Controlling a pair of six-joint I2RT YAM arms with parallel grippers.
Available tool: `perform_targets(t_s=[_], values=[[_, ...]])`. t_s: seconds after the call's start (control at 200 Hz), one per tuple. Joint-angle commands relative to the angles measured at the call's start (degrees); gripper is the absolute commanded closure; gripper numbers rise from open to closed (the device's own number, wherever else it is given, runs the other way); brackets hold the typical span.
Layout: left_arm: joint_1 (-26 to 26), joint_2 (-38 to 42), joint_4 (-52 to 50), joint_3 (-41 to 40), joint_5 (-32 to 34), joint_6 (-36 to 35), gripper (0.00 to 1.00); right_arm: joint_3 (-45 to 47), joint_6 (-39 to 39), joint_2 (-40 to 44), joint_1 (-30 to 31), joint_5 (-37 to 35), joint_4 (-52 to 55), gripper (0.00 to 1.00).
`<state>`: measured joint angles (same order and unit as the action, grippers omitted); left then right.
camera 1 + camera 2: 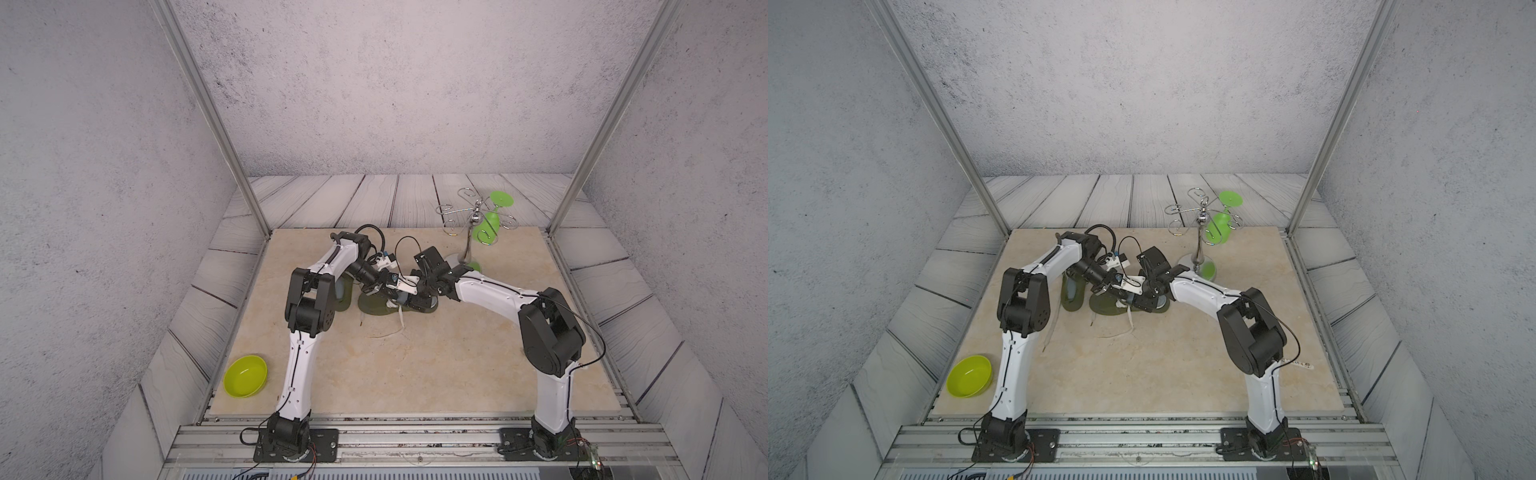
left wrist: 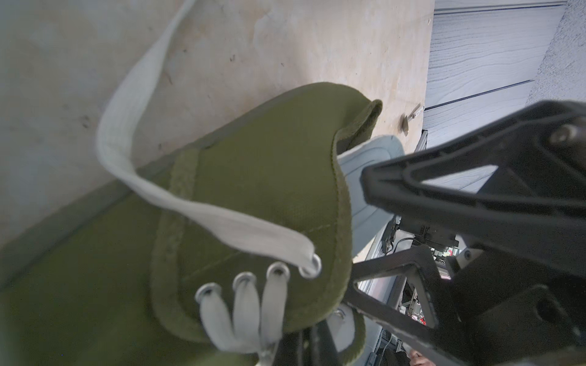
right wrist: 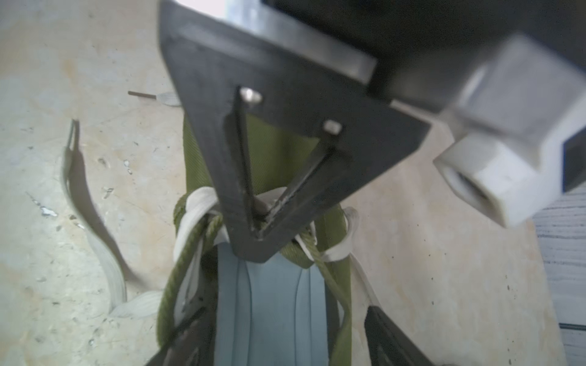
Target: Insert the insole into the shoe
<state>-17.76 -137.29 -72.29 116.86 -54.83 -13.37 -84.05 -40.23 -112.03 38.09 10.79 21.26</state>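
Grey insole (image 3: 272,310) inside shoe (image 3: 195,152), between right jaws.

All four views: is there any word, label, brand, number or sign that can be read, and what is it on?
No text can be read in any view.
Tag: white with dark marks, too small to read.
Shoe, insole, bowl: no print or brand shows.
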Motion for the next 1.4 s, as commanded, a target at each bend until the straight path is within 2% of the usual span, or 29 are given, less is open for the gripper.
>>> perform_targets(t_s=[0.0, 0.175, 0.345, 0.44, 0.57, 0.651, 1.006, 1.156, 1.396], values=[[-0.61, 0.04, -1.87, 0.00, -0.32, -2.37, 1.00, -1.17, 4.14, 6.82, 0.23, 0.31, 3.66, 0.22], [-0.61, 0.46, -1.46, -0.67, 0.25, -1.98, 1.00, 1.99, 11.46, 13.93, 0.58, -4.62, 6.31, 0.22], [-0.61, -0.01, -1.53, 0.10, 0.25, -1.61, 1.00, 10.43, 15.27, 20.92, 0.67, -5.25, 6.56, 0.23], [-0.61, -0.06, -1.54, 0.12, 0.25, -1.57, 1.00, 12.50, 12.74, 21.06, 0.43, -4.62, 8.61, 0.33], [-0.61, -0.23, -1.68, 0.39, 0.38, -1.45, 1.00, 9.99, 7.41, 18.26, -0.29, -3.84, 13.27, 0.56], [-0.61, -0.42, -1.93, 0.56, 0.25, -1.49, 1.00, 9.08, 5.23, 16.68, -1.79, -2.84, 13.72, 0.63], [-0.65, -0.70, -0.99, 0.80, 0.49, -0.71, 1.00, 3.65, -1.85, 7.96, -3.01, -1.49, 16.13, 0.61], [-0.70, 2.13, 4.39, -1.94, 4.38, 2.49, 1.00, 2.28, -2.72, 6.14, -2.93, -1.75, 16.22, 0.60], [-0.79, 2.98, 5.01, -2.17, 7.29, 2.46, 1.00, 2.53, -3.44, 5.06, -2.93, -3.58, 15.17, 0.61]])
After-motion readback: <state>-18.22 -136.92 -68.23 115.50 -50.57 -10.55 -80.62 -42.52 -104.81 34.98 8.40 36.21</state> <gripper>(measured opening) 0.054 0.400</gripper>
